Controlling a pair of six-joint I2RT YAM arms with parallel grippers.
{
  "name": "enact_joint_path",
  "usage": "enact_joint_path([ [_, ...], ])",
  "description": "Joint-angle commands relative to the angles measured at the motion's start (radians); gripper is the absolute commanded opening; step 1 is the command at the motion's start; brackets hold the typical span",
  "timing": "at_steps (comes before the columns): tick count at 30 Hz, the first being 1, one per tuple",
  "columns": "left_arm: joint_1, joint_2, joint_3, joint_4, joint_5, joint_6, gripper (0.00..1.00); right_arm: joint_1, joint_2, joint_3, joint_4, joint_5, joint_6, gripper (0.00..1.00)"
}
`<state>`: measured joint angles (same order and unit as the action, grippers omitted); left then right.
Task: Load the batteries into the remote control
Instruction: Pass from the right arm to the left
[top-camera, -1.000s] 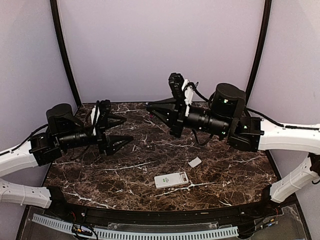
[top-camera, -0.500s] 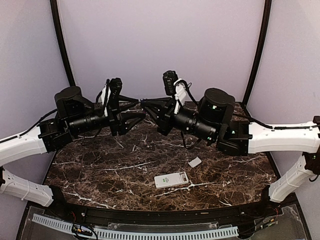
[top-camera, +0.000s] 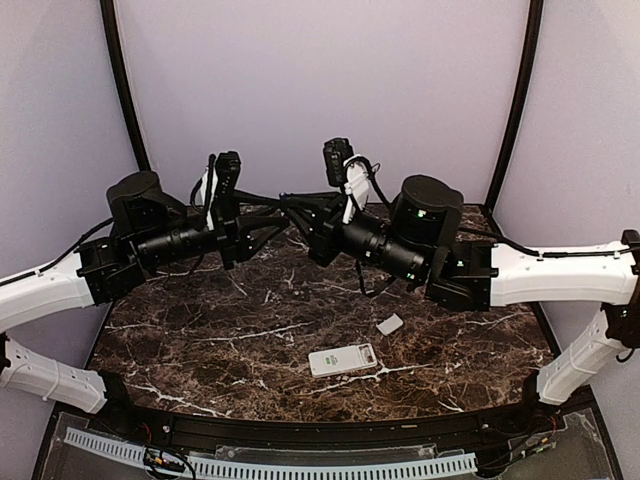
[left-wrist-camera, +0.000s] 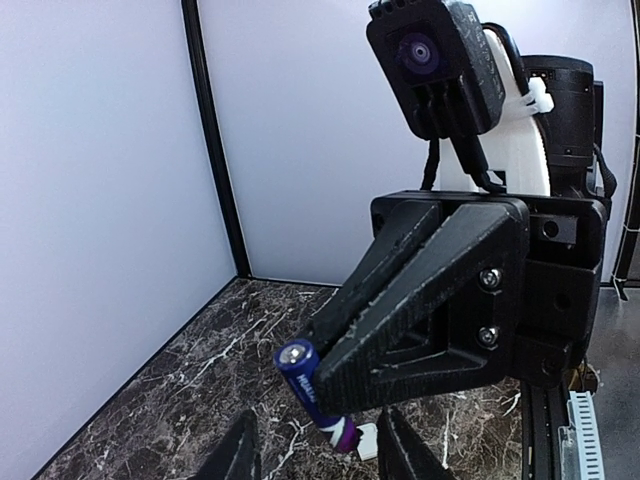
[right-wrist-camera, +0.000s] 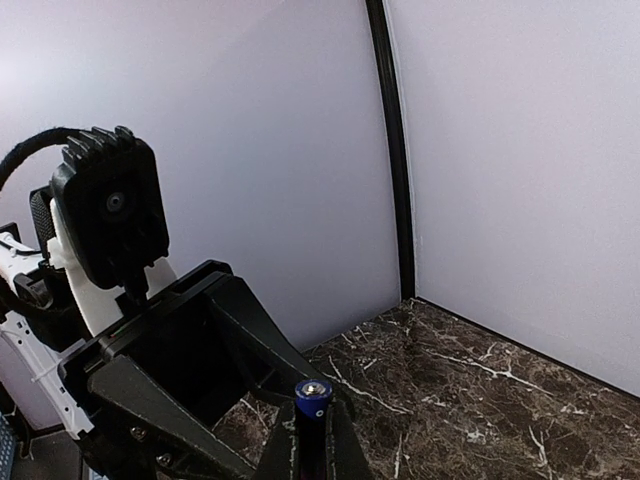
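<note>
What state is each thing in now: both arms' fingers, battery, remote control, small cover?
left fingers, open around the battery
right fingers, shut on the battery
battery, held in the air
remote control, lying flat on the table
cover, lying apart from the remote control

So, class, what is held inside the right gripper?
A blue cylindrical battery, its metal-capped end poking out beyond the right gripper. In the right wrist view, that gripper covers the rest of its body.

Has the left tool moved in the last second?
Yes. Against the unmoved remote control, the left tool has swung right and toward the back wall, up to the battery in the right tool.
</note>
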<state>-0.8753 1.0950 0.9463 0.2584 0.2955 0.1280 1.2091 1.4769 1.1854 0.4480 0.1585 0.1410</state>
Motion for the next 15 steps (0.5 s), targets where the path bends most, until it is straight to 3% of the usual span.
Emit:
enact_joint_path([
  [1, -0.004, 0.008, 0.020, 0.019, 0.010, -0.005, 0.37, 0.012, 0.010, 0.028, 0.029, 0.012, 0.021, 0.00],
  [11, -0.005, 0.013, 0.022, 0.026, 0.003, 0.008, 0.36, 0.017, 0.027, 0.036, 0.034, -0.006, 0.034, 0.00],
  [15, -0.004, 0.012, 0.019, 0.027, -0.005, 0.014, 0.28, 0.019, 0.034, 0.041, 0.033, -0.013, 0.034, 0.00],
])
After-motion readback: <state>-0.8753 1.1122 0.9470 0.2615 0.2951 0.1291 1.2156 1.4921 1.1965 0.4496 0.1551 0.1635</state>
